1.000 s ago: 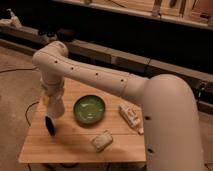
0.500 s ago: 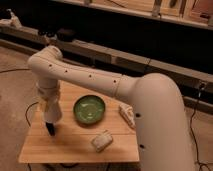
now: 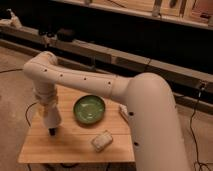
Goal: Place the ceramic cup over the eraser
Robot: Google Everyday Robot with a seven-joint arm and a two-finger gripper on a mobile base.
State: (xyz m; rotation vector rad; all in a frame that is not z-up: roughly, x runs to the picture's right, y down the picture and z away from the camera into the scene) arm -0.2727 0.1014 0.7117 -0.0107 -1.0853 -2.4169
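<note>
The off-white ceramic cup [image 3: 52, 116] hangs at the end of my arm over the left part of the wooden table [image 3: 75, 147]. It is tilted slightly and well above the table top. My gripper [image 3: 50, 111] is shut on the cup and is mostly hidden behind it and the wrist. A small black piece, which looks like the eraser [image 3: 51, 132], shows just under the cup's lower end on the table. I cannot tell whether the cup touches it.
A green bowl [image 3: 90, 109] sits at the table's middle, right of the cup. A cream rectangular block [image 3: 101, 141] lies near the front edge. A flat white pack [image 3: 123, 112] lies at the right, partly hidden by my arm. A dark bench runs behind.
The arm's wrist and the cup have moved down and a little to the left, closer to the table top. Less of the black piece shows under the cup.
</note>
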